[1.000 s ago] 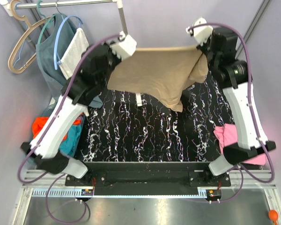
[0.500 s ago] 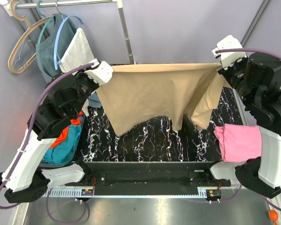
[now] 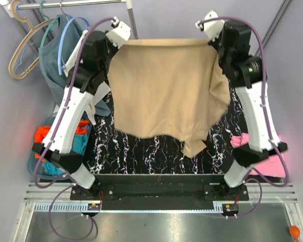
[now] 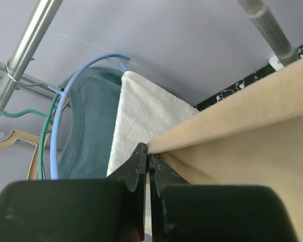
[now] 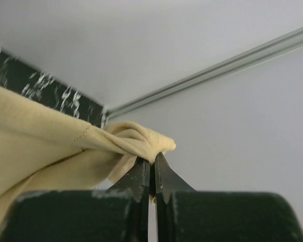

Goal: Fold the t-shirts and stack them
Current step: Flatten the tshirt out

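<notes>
The tan t-shirt point(image 3: 164, 91) is held spread above the black marbled table point(image 3: 141, 151), top edge stretched between the raised arms, lower hem hanging free. The left gripper point(image 4: 148, 153) is pinched tight on one top corner, the right gripper point(image 5: 152, 160) likewise on the bunched opposite corner. The pink t-shirt point(image 3: 241, 141) is noted at the table's right edge, the orange t-shirt point(image 3: 42, 134) and teal t-shirt point(image 3: 82, 145) heaped at its left.

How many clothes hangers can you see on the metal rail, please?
3, all on the silver metal rail at far left: an empty beige wooden hanger leftmost, a green hanger at the grey-teal garment, a blue hanger nearest the white cloth. Cloth may hide others.
</notes>
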